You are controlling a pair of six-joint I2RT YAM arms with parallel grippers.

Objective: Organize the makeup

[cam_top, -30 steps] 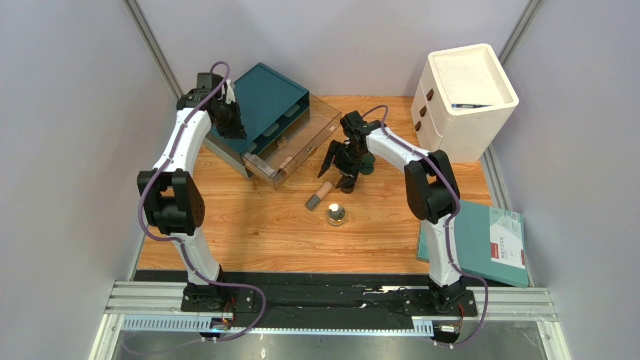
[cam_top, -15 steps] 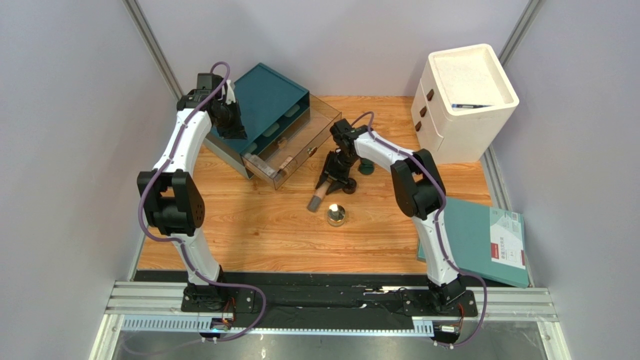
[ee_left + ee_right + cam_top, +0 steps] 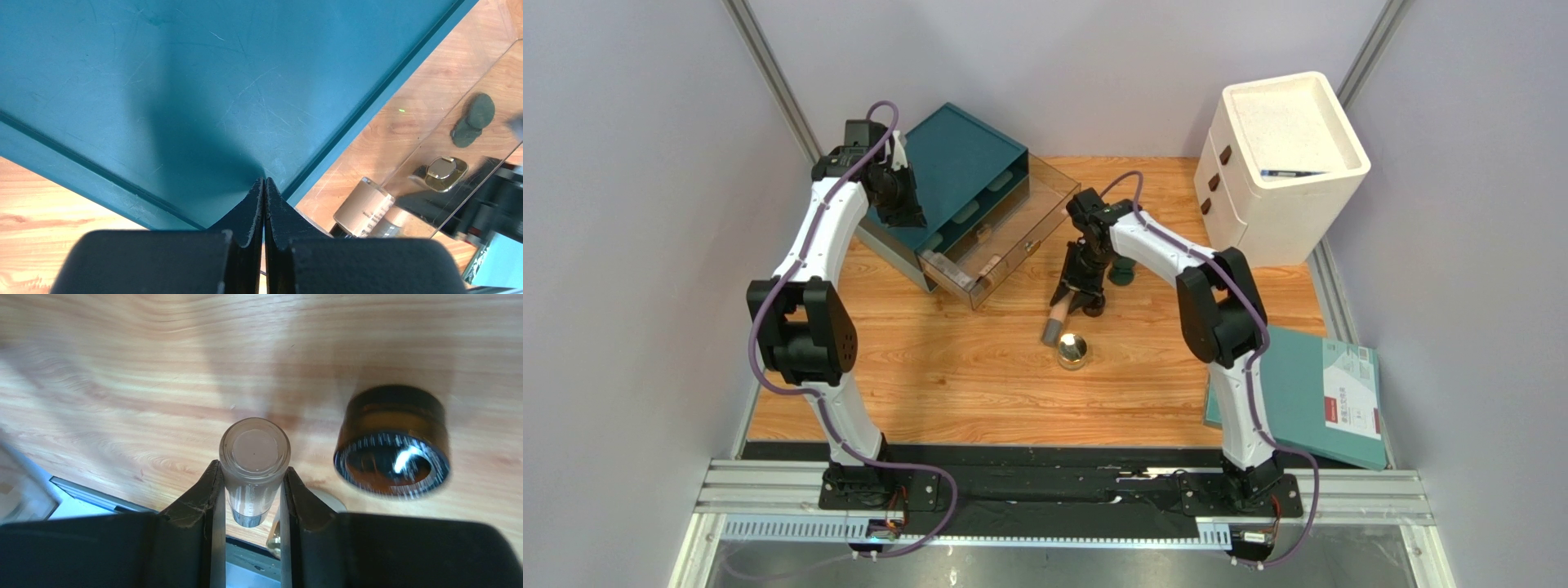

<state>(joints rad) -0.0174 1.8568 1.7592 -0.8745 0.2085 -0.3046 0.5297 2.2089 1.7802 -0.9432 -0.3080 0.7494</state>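
My right claw point(image 3: 253, 473) is clamped on the beige tube point(image 3: 255, 447), one finger pressed to each side, near the middle of the table point(image 3: 123, 367). The brown jar point(image 3: 391, 441) sits just beside the tube, not touching it. The gold compact point(image 3: 1073, 353) lies close by, toward the arm bases. My left claw point(image 3: 264, 184) is pinched fully together, holding nothing, over the teal box point(image 3: 153, 92).
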